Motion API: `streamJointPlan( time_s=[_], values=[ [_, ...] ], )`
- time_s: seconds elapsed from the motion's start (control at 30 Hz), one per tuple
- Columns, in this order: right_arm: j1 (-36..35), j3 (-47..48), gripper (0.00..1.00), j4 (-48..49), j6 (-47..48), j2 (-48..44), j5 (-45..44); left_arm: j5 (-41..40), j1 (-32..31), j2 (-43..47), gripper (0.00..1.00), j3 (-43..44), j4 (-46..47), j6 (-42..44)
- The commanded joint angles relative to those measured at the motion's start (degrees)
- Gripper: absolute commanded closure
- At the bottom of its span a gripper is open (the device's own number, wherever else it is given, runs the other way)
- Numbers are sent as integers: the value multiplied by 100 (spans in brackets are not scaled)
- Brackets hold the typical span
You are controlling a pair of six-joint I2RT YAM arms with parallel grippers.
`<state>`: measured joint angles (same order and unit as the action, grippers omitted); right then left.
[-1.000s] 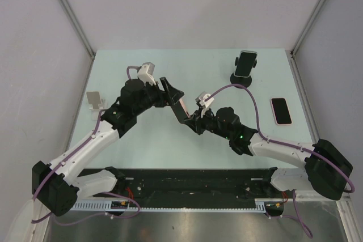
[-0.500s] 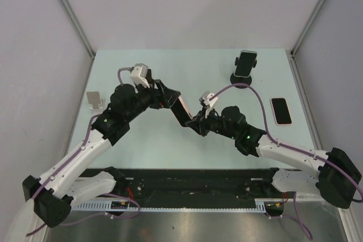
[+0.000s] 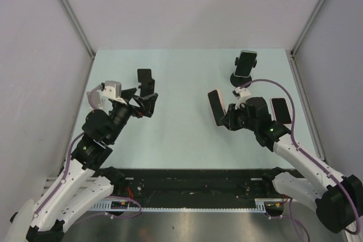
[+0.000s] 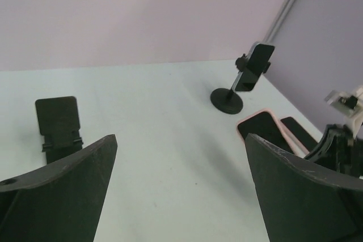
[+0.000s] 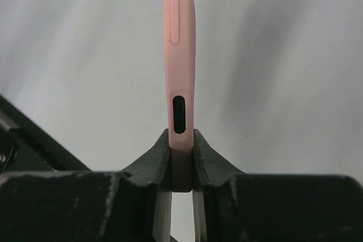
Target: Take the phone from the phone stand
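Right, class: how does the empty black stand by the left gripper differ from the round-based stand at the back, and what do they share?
The black stand is empty; the round-based stand clamps a phone. The black stand is a flat plate; the round-based stand has a disc foot and a post. The black stand sits near the left gripper, the round-based stand far right. Both are black and upright on the table.
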<state>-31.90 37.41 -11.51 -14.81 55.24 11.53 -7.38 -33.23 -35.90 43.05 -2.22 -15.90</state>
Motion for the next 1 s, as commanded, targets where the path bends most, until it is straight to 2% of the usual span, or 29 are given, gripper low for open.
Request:
streamJointPlan(
  time_s=[0.0, 0.17, 0.5, 0.67, 0.97],
  values=[
    [1079, 188, 100, -668, -250, -67, 323, -352, 27, 267, 0, -314, 99, 632],
    [2308, 188, 100, -1072, -268, 196, 613, -510, 27, 434, 0, -490, 99, 869],
    [3637, 188, 100, -1170, 21, 961, 965, -993, -52, 733, 0, -666, 99, 1106],
    [3981, 197, 100, -1152, 83, 1304, 992, -1125, -131, 839, 0, -736, 90, 1177],
    [3999, 214, 100, -959, 127, 1902, 825, -1170, -236, 962, 0, -771, 90, 1256]
  ],
)
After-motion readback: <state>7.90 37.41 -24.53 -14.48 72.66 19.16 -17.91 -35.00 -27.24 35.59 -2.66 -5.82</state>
